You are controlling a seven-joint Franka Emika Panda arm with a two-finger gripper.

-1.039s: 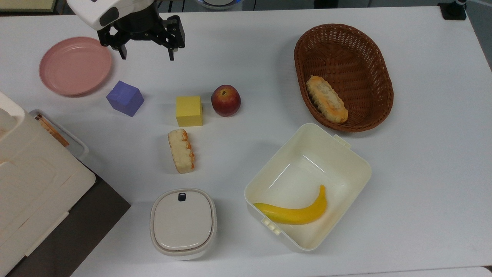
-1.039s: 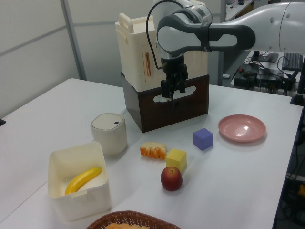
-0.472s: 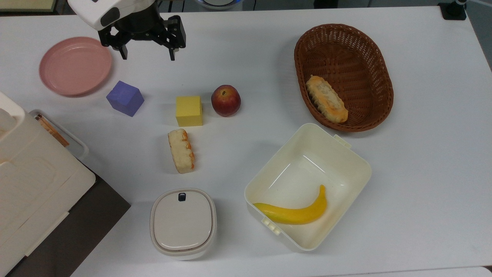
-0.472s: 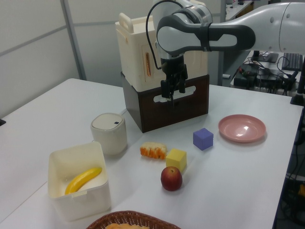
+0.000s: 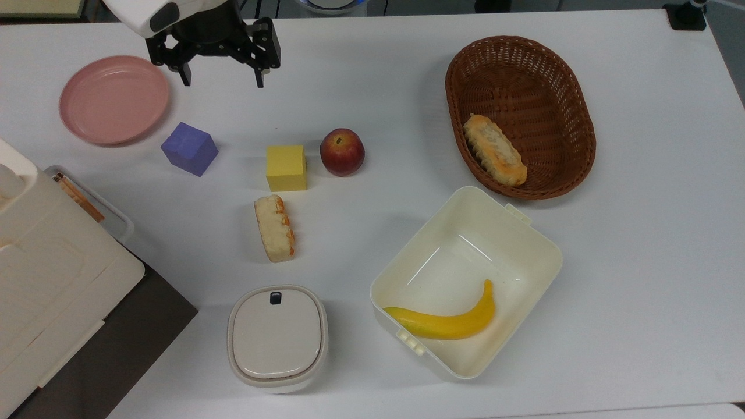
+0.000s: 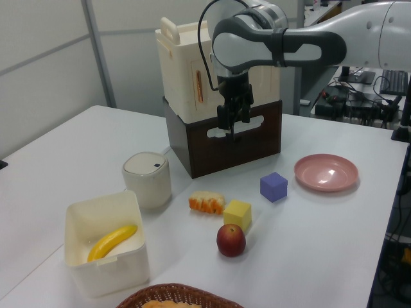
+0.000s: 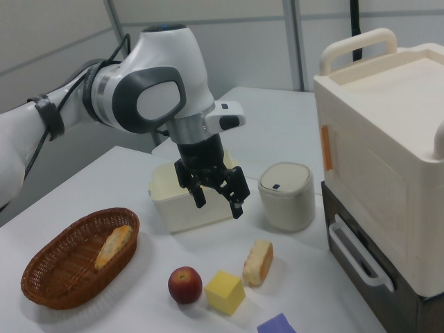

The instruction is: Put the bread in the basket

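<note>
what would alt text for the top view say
A robot claw, open and empty, hangs over a white table near a pink plate; a small bread lies mid-table, with a longer roll in the wicker basket at the top view's right.

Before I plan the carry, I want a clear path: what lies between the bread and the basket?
In the top view, bare table from the bread to the basket; the apple sits just above that line and the cream box just below.

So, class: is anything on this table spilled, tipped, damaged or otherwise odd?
Nothing stands out. The bread lies flat on the table, a roll rests in the upright basket, and the open gripper hangs above, holding nothing.
</note>
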